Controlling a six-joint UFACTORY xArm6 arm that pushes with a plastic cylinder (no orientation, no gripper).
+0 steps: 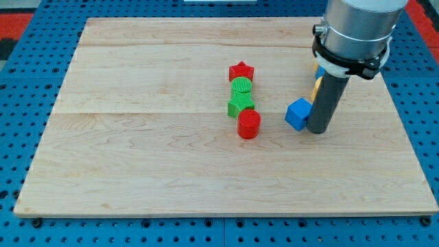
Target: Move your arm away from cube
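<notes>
A blue cube (297, 114) lies on the wooden board (171, 158) right of centre. My tip (318, 130) stands just to the cube's right, touching or almost touching it. The rod rises to the arm's grey body at the view's top right. A red star (241, 71), a green cylinder (241, 86), a green star-like block (240, 104) and a red cylinder (249, 124) form a column near the board's centre, left of the cube.
Behind the rod, a yellow block (317, 87) and a bit of another blue block (319, 72) show partly, mostly hidden by the arm. A blue pegboard (20, 103) surrounds the board.
</notes>
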